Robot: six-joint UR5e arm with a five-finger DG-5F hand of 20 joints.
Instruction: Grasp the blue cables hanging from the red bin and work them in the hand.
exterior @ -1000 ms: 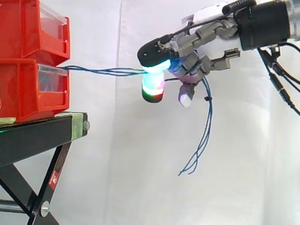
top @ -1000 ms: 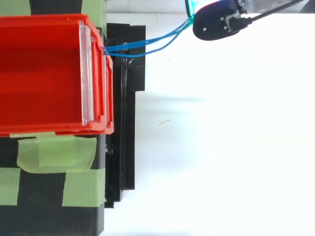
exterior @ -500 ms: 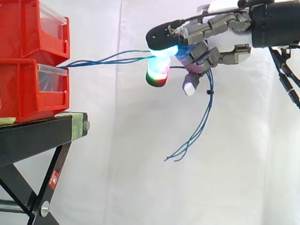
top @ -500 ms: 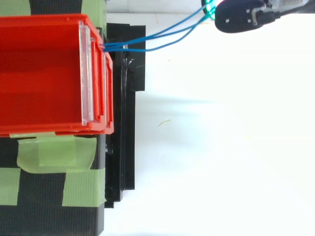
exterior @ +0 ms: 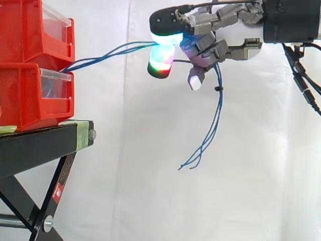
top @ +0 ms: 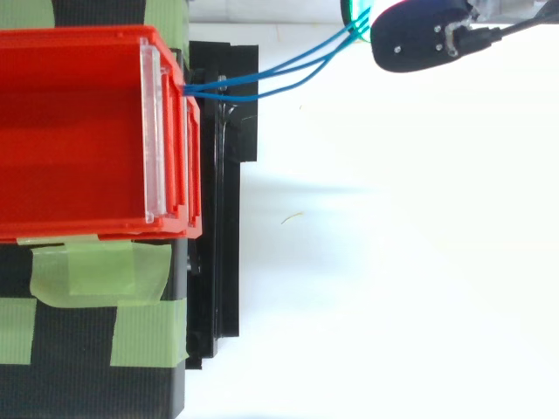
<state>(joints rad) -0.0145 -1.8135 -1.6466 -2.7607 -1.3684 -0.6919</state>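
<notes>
Thin blue cables [exterior: 108, 53] run from the front of the lower red bin [exterior: 30, 95] up and rightward into my hand [exterior: 210, 37], which hovers to the right of the bins, higher than the lower bin's top. The fingers are curled around the strands, with glowing cyan, green-red and white pads. Below the hand the loose cable ends [exterior: 208, 135] dangle freely. From above, the blue cables [top: 279, 74] leave the bin's front and reach the hand [top: 415, 39] at the top edge.
Two red bins [top: 79, 131] are stacked on a black stand [exterior: 45, 145] patched with green tape [top: 96, 271]. A white curtain hangs behind; open space lies right of the stand and under the hand.
The hand has risen with the cables, so the strands slope upward from the bin, then shifted slightly left toward the bins. The dangling ends swung with it.
</notes>
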